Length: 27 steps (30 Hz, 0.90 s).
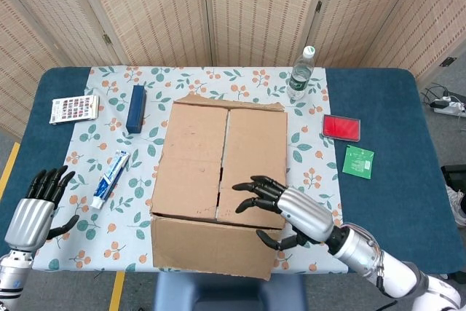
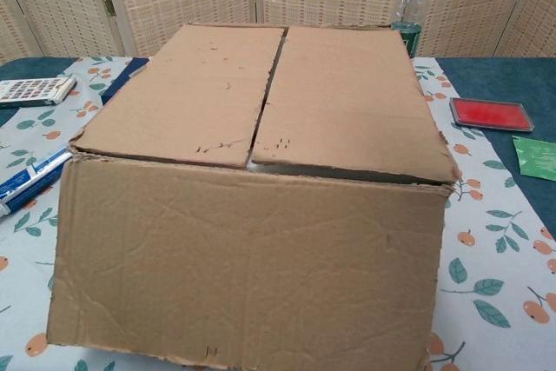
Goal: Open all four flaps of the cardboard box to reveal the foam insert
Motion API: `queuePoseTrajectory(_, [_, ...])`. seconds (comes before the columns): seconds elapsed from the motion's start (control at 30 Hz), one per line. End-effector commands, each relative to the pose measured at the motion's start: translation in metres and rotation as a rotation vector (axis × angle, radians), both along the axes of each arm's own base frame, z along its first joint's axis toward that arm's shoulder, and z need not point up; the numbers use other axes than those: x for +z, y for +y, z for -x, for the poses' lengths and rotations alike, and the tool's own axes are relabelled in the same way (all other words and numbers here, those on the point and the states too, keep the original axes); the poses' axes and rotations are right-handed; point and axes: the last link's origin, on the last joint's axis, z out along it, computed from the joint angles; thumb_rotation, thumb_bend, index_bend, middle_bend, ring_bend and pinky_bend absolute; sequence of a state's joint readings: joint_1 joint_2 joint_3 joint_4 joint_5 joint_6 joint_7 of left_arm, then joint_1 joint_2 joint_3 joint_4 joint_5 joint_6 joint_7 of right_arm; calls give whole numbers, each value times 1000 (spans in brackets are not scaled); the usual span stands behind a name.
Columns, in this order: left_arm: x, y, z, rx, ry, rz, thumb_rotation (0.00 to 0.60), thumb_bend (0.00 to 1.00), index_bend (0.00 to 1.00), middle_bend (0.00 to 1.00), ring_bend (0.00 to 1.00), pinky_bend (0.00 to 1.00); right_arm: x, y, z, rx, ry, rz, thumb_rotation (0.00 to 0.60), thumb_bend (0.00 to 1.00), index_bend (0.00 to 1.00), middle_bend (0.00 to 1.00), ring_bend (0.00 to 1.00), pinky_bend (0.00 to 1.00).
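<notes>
With the near flap (image 1: 211, 247) folded down, your right hand (image 1: 287, 213) hovers open over the box (image 1: 218, 169); next lift the flap at 3 o'clock.

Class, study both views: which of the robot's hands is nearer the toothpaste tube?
Left. The left hand sits at the table's near-left edge, just left of the toothpaste tube; the right hand hovers over the cardboard box.
</notes>
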<state>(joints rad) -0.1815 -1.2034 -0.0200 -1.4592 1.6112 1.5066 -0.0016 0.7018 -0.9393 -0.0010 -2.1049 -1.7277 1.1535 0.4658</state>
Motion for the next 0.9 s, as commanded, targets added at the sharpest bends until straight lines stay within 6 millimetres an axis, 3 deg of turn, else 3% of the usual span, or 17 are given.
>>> queuePoseTrajectory(0.03, [1, -1, 0, -5, -4, 1, 600, 282, 76, 57, 0, 0, 6, -45, -41, 106, 303, 258, 334, 610, 413, 156, 139, 48])
queuePoseTrajectory(0.13, [2, -2, 0, -7, -10, 2, 600, 281, 76, 57, 0, 0, 4, -56, -55, 151, 426, 331, 290, 610, 461, 148, 130, 24])
queuePoseTrajectory(0.33, [5, -3, 1, -9, -19, 4, 600, 282, 75, 57, 0, 0, -12, -72, -73, 189, 577, 404, 279, 610, 531, 145, 103, 0])
queuePoseTrajectory(0.9, [12, -4, 3, -16, -51, -1, 600, 282, 81, 56, 0, 0, -81, -107, -96, 234, 682, 411, 276, 610, 558, 146, 99, 0])
